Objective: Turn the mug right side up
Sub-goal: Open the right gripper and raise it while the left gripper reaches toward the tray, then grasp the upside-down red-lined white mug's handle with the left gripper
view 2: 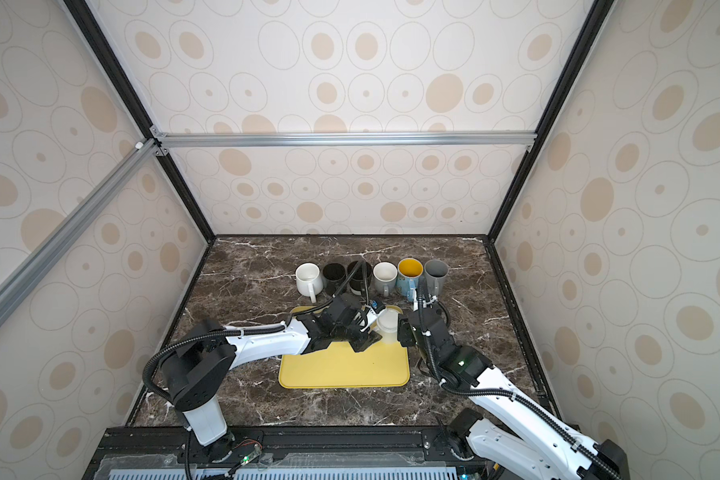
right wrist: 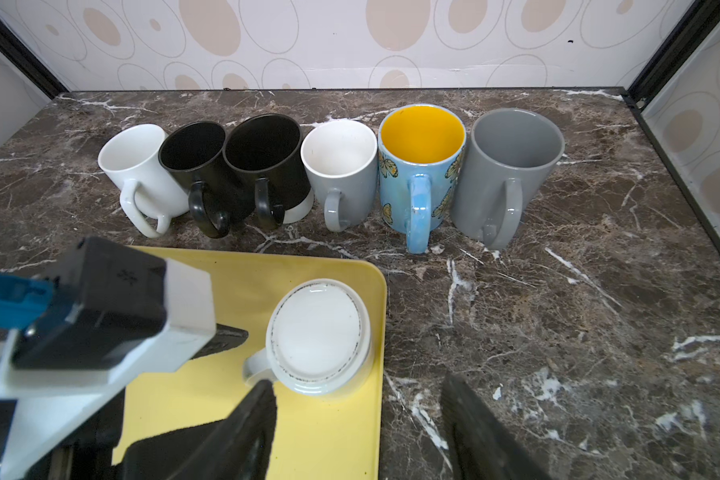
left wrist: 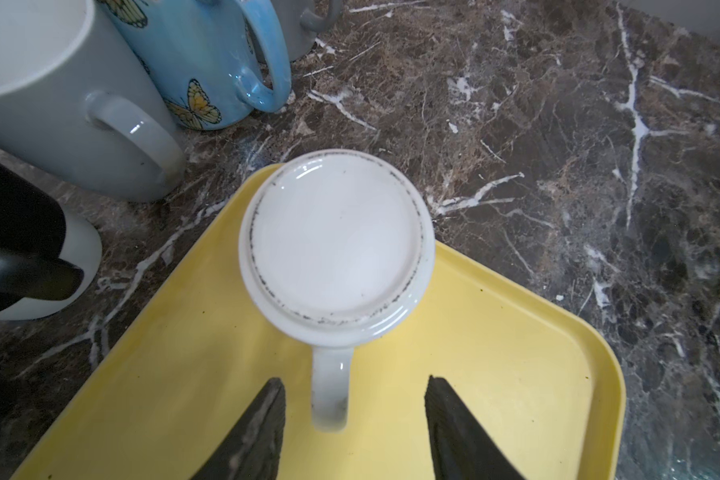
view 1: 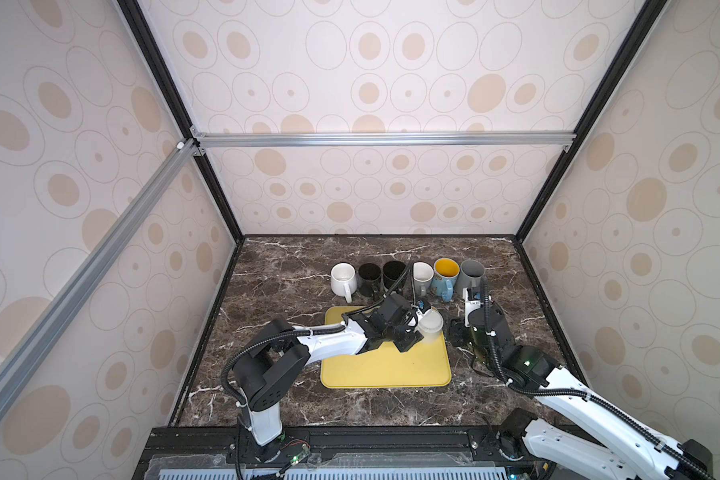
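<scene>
A white mug (left wrist: pixel 337 245) stands upside down, base up, in the far right corner of the yellow tray (left wrist: pixel 495 353); both top views show it (view 1: pixel 430 326) (view 2: pixel 388 322). Its handle (left wrist: pixel 331 390) points toward my left gripper (left wrist: pixel 354 379). That gripper is open, with one finger on each side of the handle and a gap on both sides. My right gripper (right wrist: pixel 357 380) is open and empty, high over the tray's right edge just on the near side of the mug (right wrist: pixel 319 336).
Several upright mugs stand in a row behind the tray: a white one (right wrist: pixel 138 166), two black ones, a grey one with a white inside, a blue butterfly mug (right wrist: pixel 420 174) and a grey one (right wrist: pixel 512 166). The marble table (right wrist: pixel 578 311) runs to walls at the back and sides.
</scene>
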Robot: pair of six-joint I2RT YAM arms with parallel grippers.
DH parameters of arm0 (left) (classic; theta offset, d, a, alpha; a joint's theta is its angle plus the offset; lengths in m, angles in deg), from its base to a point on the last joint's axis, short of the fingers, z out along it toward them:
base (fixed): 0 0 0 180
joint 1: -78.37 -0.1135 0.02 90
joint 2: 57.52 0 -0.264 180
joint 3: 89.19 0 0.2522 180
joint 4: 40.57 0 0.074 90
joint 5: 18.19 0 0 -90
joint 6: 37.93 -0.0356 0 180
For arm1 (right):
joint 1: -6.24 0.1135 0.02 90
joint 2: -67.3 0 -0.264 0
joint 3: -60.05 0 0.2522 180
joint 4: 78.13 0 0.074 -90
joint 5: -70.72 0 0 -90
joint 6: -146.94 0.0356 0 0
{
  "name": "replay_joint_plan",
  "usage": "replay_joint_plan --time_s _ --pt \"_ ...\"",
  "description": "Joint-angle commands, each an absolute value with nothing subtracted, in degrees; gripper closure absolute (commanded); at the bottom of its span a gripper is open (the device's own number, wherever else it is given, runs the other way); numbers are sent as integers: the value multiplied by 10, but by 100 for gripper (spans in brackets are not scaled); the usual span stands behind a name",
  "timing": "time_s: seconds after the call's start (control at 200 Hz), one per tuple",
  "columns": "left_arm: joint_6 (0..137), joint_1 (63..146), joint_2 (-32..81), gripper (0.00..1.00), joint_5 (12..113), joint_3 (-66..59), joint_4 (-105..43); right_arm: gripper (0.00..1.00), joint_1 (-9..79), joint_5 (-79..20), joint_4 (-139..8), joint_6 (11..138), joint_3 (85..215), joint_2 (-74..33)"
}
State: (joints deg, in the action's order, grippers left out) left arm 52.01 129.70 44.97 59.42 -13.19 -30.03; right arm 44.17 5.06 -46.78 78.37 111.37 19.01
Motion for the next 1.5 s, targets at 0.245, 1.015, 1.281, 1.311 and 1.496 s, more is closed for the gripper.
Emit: replay_joint_plan --time_s 0.245,1.015,1.281,1.311,1.496 --pt "507 1286 496 53 599 -71 -252 34 435 57 -472 784 1105 182" --pt "512 1285 528 70 594 -42 -244 34 435 49 -465 793 1107 186" --pt "518 1285 527 76 602 -38 -248 35 434 48 -468 795 1103 187" --pt "520 1285 527 77 604 -38 -249 35 434 47 -468 795 1103 186" --pt "519 1284 525 82 619 -36 -246 35 434 44 -471 797 1103 182"
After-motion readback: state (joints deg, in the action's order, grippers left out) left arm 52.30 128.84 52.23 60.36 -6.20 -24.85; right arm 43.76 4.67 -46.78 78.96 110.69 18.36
